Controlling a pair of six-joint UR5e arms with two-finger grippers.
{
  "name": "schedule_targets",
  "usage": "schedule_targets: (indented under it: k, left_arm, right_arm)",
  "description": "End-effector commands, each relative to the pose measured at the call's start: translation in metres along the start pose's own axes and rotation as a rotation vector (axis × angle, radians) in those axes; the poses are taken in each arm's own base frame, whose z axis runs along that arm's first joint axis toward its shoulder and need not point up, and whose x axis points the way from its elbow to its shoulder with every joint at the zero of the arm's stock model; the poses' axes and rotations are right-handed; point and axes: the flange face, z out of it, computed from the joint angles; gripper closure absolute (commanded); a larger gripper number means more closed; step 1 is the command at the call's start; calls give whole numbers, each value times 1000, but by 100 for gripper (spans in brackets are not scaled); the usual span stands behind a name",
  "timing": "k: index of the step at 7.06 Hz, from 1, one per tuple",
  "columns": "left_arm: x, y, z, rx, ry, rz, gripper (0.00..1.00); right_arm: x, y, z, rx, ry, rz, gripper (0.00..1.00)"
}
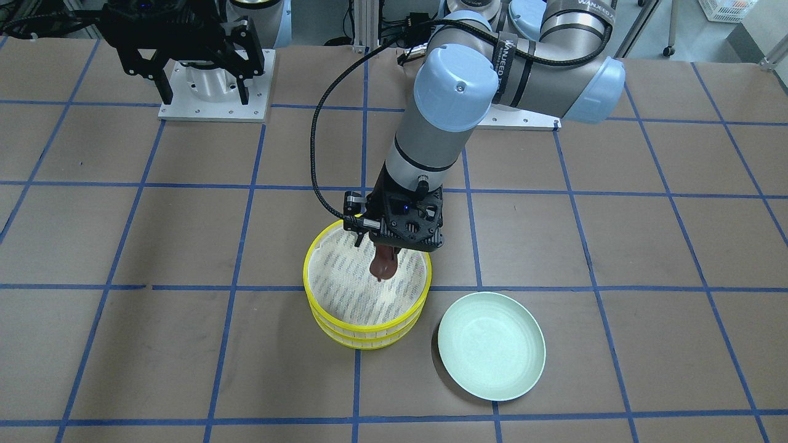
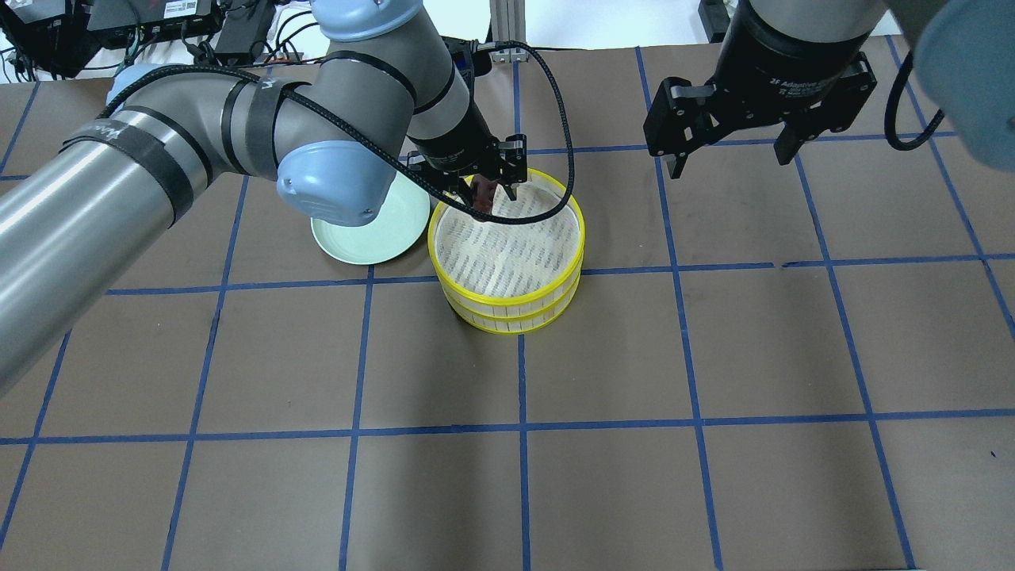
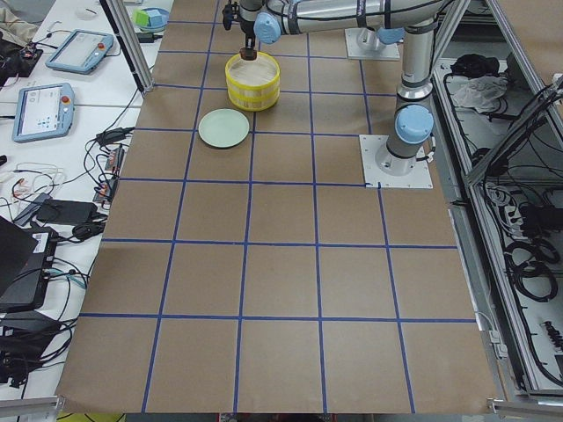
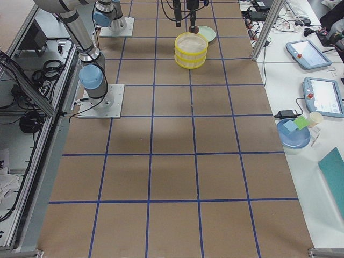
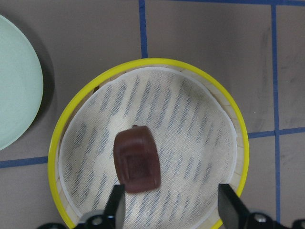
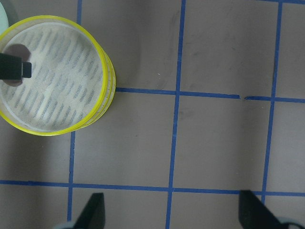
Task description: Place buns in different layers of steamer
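Hangs over the top layer (image 5: 200, 119) of the steamer (image 1: 363, 335) with left pincer (image 5: 171, 191) about half open, brown bun (image 5: 137, 160) beside one finger, seemingly so it lands on this tier alone; right pincer (image 2: 731, 162) open, empty, well off from the steamer.

You are looking at two readable marks. The black strap (image 1: 510, 50) around the left arm (image 1: 431, 132) is showing white letters reading "WANJEED". The housing of the right end effector (image 2: 731, 159) is showing "2F Adaptive"; the smaller print after it is staying illegible.
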Motion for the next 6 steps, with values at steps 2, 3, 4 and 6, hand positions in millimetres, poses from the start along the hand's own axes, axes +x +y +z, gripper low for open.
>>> schedule_targets:
  k: [2, 3, 4, 6]
  left_arm:
    - [2, 2, -10, 1, 21, 1, 0]
    - [-7, 5, -20, -23, 9, -13, 0]
    - [-27, 1, -32, -12, -37, -33, 0]
    - [-75, -3, -67, -41, -98, 13, 0]
  right_arm:
    - [11, -3, 3, -5, 2, 17, 0]
    - [11, -3, 3, -4, 2, 17, 0]
    - [10, -3, 3, -2, 1, 17, 0]
    - [12, -4, 2, 5, -5, 12, 0]
